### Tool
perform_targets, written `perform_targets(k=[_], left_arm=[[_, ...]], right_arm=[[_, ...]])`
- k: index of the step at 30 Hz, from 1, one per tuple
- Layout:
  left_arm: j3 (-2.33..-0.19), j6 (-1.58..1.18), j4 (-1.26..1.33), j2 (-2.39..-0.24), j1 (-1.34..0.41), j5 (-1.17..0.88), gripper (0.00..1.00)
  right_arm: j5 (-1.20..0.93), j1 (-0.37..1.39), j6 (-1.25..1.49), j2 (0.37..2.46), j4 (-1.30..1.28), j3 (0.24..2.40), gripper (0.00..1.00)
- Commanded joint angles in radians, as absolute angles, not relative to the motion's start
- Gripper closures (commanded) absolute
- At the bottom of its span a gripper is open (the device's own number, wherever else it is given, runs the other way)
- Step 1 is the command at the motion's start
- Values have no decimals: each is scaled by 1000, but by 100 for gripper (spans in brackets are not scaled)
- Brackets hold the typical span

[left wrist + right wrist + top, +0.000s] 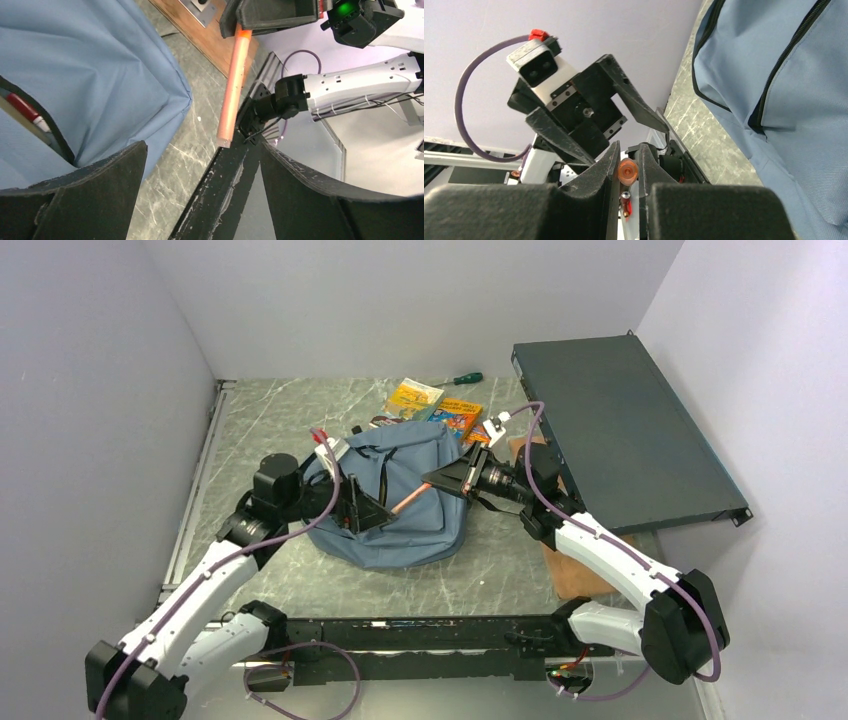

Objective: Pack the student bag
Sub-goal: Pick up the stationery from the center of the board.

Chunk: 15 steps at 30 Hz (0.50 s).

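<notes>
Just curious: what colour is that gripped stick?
The stick is pale translucent orange, clearest in the left wrist view.

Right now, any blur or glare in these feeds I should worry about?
Top external: evenly lit, soft shadows, student bag sharp. Left wrist: left claw blurred up close; orange tube washed out at its top end; green LED blooms. Right wrist: right claw soft in the foreground, bag zip crisp.

Cover print on the booklets (413, 398) is unreadably small.
</notes>
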State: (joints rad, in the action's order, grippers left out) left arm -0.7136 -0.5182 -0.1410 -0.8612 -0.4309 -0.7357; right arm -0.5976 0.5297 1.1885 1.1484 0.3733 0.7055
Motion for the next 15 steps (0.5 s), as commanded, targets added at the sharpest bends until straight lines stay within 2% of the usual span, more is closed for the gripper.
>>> perform_targets(k=[1, 3, 11, 13, 15], left_arm=[[-770, -506, -77, -919, -469, -823, 15], [-788, -477, -109, -940, -499, -804, 25], [-771, -449, -151, -905, -511, -731, 81], [-777, -423, -195, -896, -511, -718, 81], [-779, -403, -228, -890, -511, -714, 70]], right_arm=[[-620, 509, 1199, 1138, 454, 720, 100], [-619, 518, 1185, 1142, 446, 732, 100], [-596, 551, 1168, 1150, 428, 744, 100], [-586, 555, 1165, 1142, 423, 744, 100], [-583, 558, 1164, 1140, 423, 746, 100]])
